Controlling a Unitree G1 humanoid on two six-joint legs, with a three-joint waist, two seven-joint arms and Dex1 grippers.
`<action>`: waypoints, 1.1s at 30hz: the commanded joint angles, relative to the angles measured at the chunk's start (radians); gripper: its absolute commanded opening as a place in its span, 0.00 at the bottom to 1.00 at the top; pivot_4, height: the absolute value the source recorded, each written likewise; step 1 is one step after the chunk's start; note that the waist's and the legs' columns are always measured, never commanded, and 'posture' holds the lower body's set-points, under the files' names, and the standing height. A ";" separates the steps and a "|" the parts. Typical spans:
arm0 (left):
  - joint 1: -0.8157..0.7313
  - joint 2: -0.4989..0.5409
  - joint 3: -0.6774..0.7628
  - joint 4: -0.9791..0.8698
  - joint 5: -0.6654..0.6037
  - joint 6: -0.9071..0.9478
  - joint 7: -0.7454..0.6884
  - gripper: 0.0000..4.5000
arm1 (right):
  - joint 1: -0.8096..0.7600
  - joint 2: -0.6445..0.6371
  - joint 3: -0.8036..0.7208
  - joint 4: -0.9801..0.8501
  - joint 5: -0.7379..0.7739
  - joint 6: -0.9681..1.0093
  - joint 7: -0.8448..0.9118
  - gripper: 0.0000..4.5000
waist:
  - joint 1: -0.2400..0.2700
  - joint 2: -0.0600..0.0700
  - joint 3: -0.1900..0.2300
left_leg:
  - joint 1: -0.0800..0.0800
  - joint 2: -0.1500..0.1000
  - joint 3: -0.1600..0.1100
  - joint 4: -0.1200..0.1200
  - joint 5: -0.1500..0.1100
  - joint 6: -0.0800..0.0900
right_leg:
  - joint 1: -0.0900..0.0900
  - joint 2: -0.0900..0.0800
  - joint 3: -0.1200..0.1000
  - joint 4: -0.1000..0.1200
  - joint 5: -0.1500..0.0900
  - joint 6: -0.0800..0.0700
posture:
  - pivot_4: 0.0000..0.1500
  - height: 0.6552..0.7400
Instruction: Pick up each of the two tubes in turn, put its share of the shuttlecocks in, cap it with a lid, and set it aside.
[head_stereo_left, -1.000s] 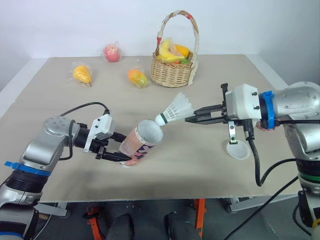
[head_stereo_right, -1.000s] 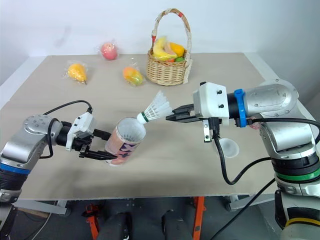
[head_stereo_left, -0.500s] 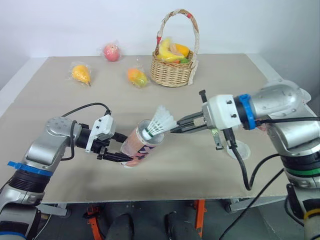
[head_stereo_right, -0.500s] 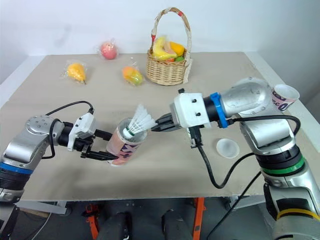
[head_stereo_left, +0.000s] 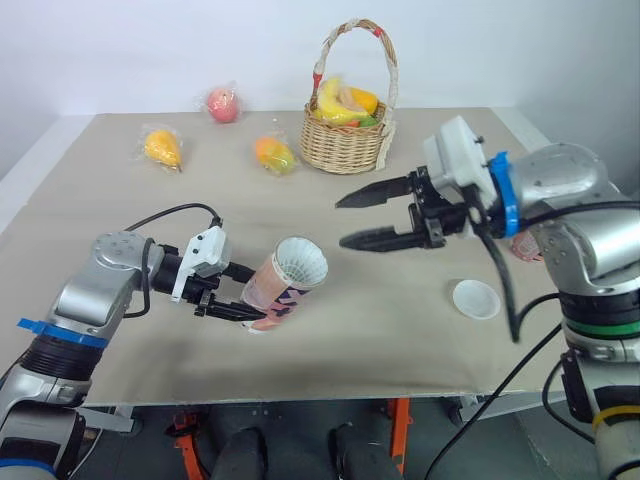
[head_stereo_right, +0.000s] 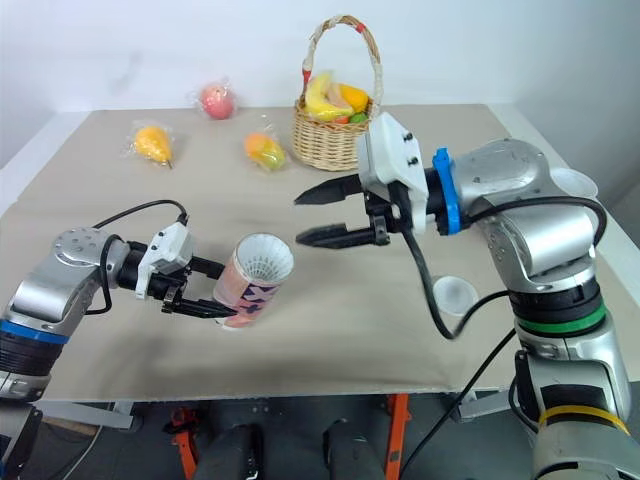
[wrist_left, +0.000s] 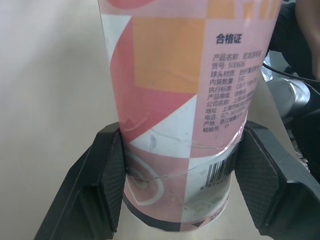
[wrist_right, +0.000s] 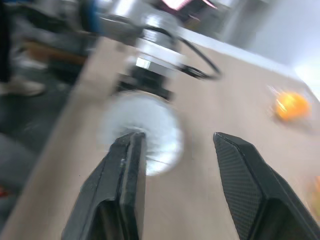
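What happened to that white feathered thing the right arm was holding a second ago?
The right gripper carried the shuttlecock to the tube, pushed it into the open mouth, let go and drew back, fingers now open. The shuttlecock's white feathers show inside the mouth. The left gripper stayed clamped on the tilted tube; the lid and basket have not moved.

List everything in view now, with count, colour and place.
tube: one, pink and orange, tilted, front left, in the left gripper
second tube: one, white rim, table's right edge behind the right arm
shuttlecock: one, white, in the held tube's mouth
lid: one, white, table front right
basket: one, wicker, rear centre, holding fruit
loose fruit: three, orange, red, yellow, rear left
table: one, beige
left gripper: jaws shut on tube
right gripper: jaws open, empty, above table centre
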 joint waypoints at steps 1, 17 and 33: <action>-0.025 0.006 -0.005 0.002 0.002 -0.011 -0.025 0.65 | -0.016 -0.005 0.045 -0.042 -0.015 0.022 0.025 0.17 | 0.002 0.000 0.000 | 0.000 0.000 -0.001 0.000 0.000 0.000 | 0.000 0.000 -0.001 0.000 0.000 0.000 | 1.00 0.97; -0.033 -0.027 -0.035 0.055 0.026 -0.059 -0.046 0.65 | -0.187 0.042 0.339 0.001 -0.110 0.203 0.166 0.02 | 0.003 0.000 0.000 | -0.001 -0.001 -0.001 0.000 -0.001 0.000 | 0.000 -0.001 -0.001 0.000 -0.002 -0.001 | 1.00 0.97; -0.038 -0.049 -0.024 0.063 0.036 -0.061 -0.035 0.65 | -0.320 0.270 0.515 0.209 -0.182 0.301 0.250 0.02 | 0.003 0.000 0.000 | -0.002 0.000 -0.002 0.000 -0.001 0.000 | 0.000 -0.001 -0.003 0.000 -0.001 -0.002 | 1.00 0.97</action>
